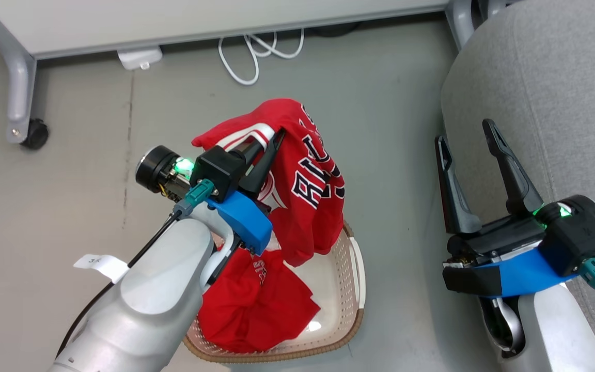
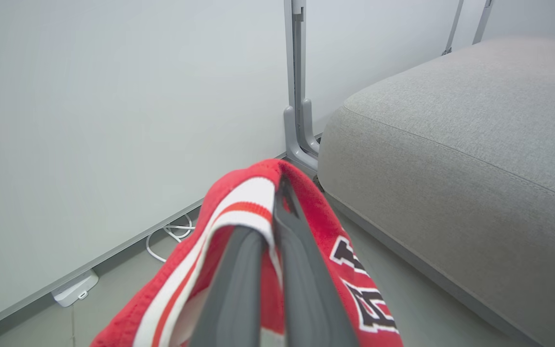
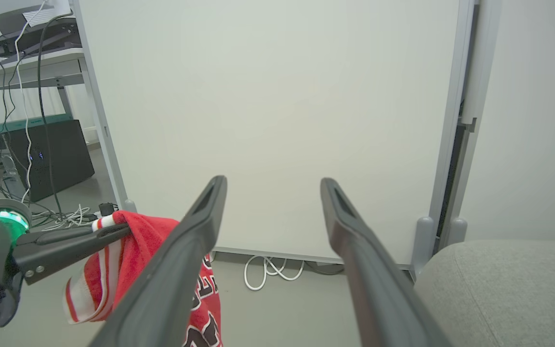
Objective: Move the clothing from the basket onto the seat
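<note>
Two red garments concern you here, and one of them is already in your grip. Starting at the left of the head view, your left gripper [image 1: 272, 140] is clamped on the white-striped trim of the jersey [image 1: 310, 181]. Its fingers are pressed together with the cloth pinched between them, and the left wrist view shows the same pinch, with the trim folded over the fingertips. The jersey hangs from that grip above the basket [image 1: 353, 279], its dark block letters facing right. Its lower end droops over the basket's inside, though you cannot tell whether it touches. The plainer garment [image 1: 256, 305] lies crumpled on the basket's bottom, just below your left wrist and partly hidden by the pale forearm. The basket stands on the grey floor [image 1: 70, 206], and a strip of that floor lies between it and the seat [image 1: 550, 77]. Further right, your right gripper [image 1: 463, 132] hovers with its fingers spread wide and empty, tips pointing over the seat's rounded edge. The right wrist view puts the hanging jersey low and to the left of those spread fingers. The seat lies at the far right, well apart from the jersey.
</note>
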